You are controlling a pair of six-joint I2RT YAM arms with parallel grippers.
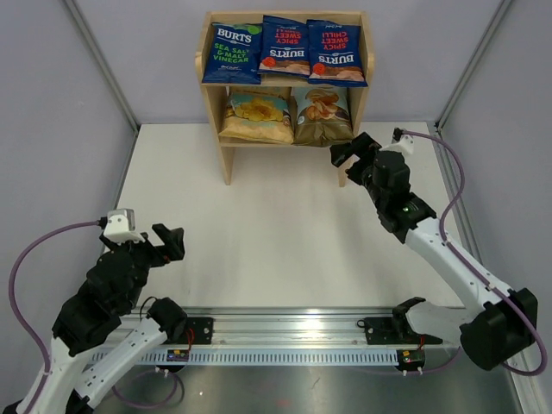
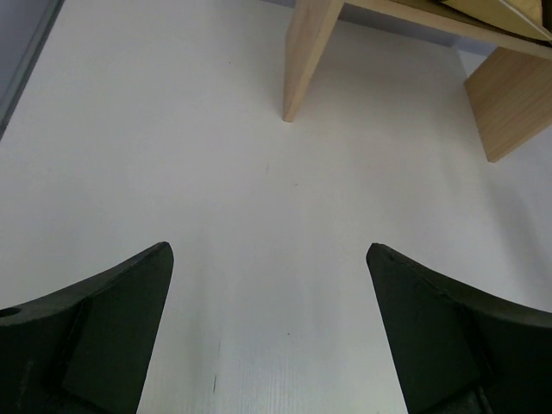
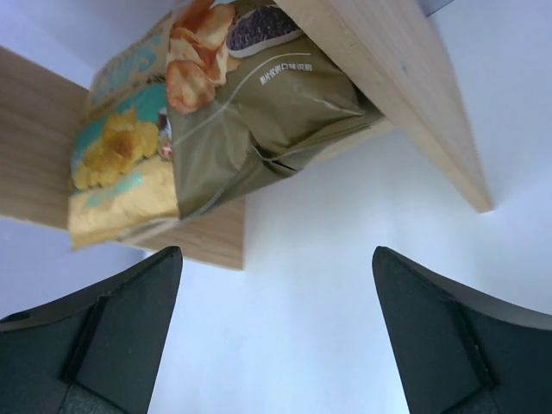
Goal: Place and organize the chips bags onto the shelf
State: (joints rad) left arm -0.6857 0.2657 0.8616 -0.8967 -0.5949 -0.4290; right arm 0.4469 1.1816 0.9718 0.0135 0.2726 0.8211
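The light-wood shelf (image 1: 358, 65) stands at the back of the table. Three dark-blue Burts bags (image 1: 285, 47) lean side by side on its top tier. On the lower tier lie the tan-yellow bag (image 1: 256, 116) on the left and the light-blue and brown bag (image 1: 324, 114) on the right. Both lower bags show in the right wrist view, the brown one (image 3: 259, 121) overhanging the shelf edge next to the yellow one (image 3: 121, 164). My right gripper (image 1: 349, 152) is open and empty just right of the shelf's front. My left gripper (image 1: 169, 242) is open and empty at the near left.
Grey enclosure walls close in the table on the left, right and back. The mounting rail (image 1: 293, 332) with both arm bases runs along the near edge. The shelf's legs (image 2: 302, 60) show at the top of the left wrist view.
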